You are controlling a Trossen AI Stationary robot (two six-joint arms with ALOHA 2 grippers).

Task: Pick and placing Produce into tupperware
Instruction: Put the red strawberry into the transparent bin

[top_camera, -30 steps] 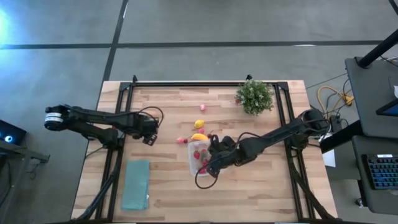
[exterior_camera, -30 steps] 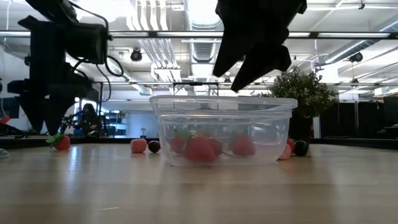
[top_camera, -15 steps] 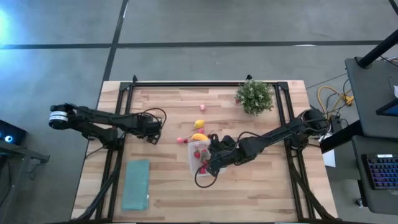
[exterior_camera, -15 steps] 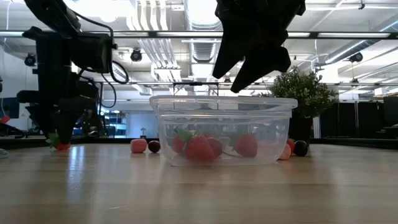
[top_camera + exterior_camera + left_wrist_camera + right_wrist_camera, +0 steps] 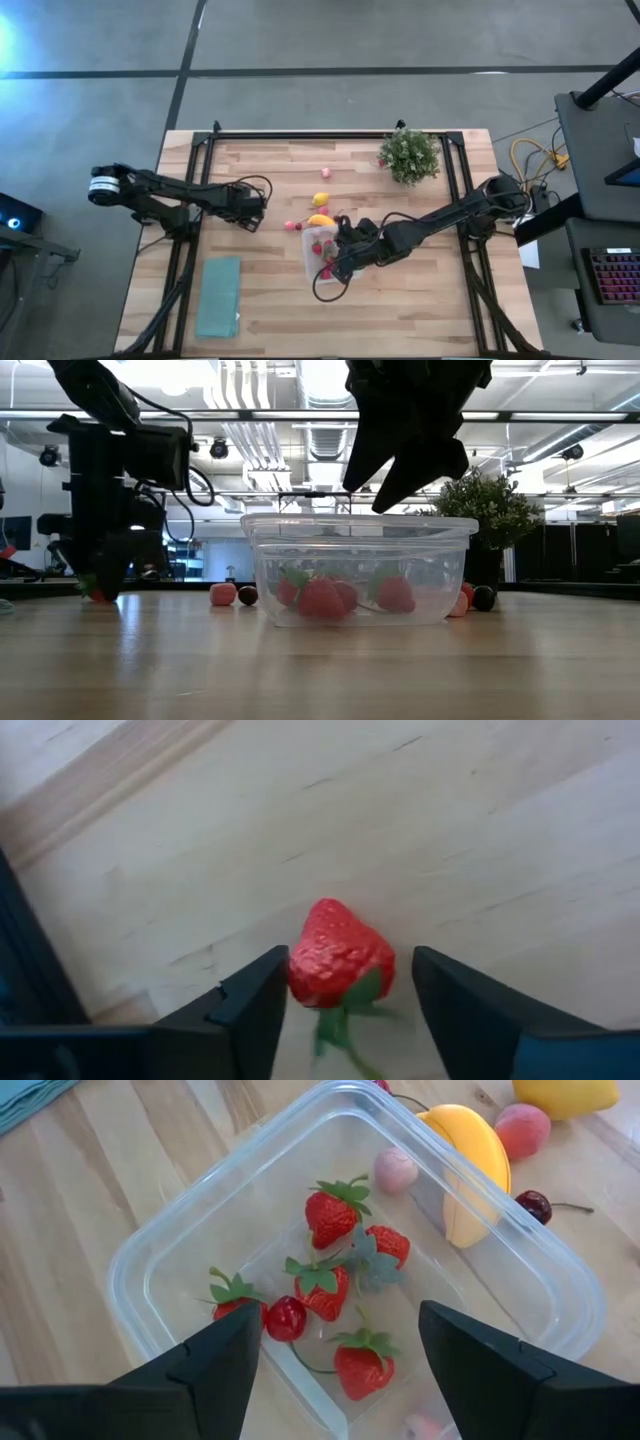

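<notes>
One strawberry [image 5: 340, 958] lies on the table [image 5: 270, 300] between the left gripper's [image 5: 345, 995] parted fingers, one finger touching it, not clenched. Right gripper [image 5: 335, 1365] hangs released above the tupperware [image 5: 322, 256], at three o'clock from the left, the tupperware holding five strawberries [image 5: 338, 1213].

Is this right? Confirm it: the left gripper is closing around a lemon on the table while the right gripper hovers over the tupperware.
One detail is wrong. The left wrist view shows the left gripper around a red strawberry, not a lemon. The rest holds: the right gripper hovers over the tupperware, open, as the right wrist view shows.
</notes>
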